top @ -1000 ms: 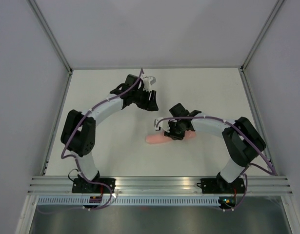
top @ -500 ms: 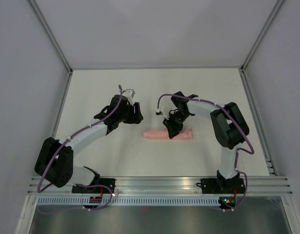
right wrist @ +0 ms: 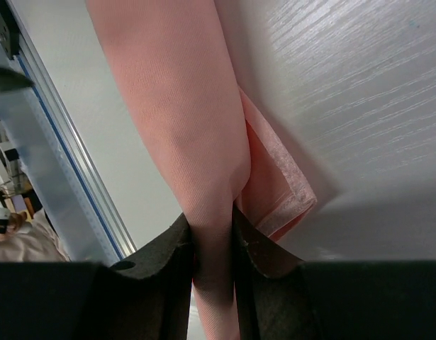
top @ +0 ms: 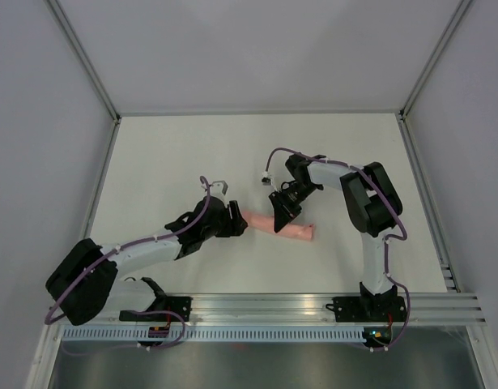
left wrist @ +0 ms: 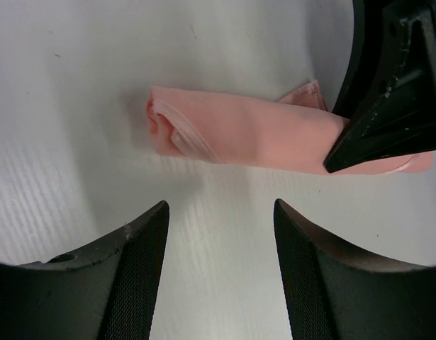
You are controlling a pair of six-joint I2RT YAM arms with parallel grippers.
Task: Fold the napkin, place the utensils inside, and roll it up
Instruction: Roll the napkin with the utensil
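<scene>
- We judge the napkin [left wrist: 239, 131] fully rolled; it lies mid-worktop [top: 176, 154], and we see no utensils.
- The right gripper [right wrist: 212, 230] jaws pinch the roll, while the left gripper [top: 236, 223] jaws are spread beside its end.
- Only the release seems left.

Bright diffuse light; soft shadow beneath napkin [left wrist: 246, 131].

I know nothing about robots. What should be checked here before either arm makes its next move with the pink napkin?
1. The napkin is rolled into a tube: ok.
2. The right jaws are pinched on the napkin: ok.
3. The left jaws are open: ok.
4. The left jaws are around the napkin's end: not ok, it lies just ahead of them.
5. The utensils are inside: cannot tell, none shows.
6. The flap is tucked in: not ok, it sticks out at the side.
</scene>
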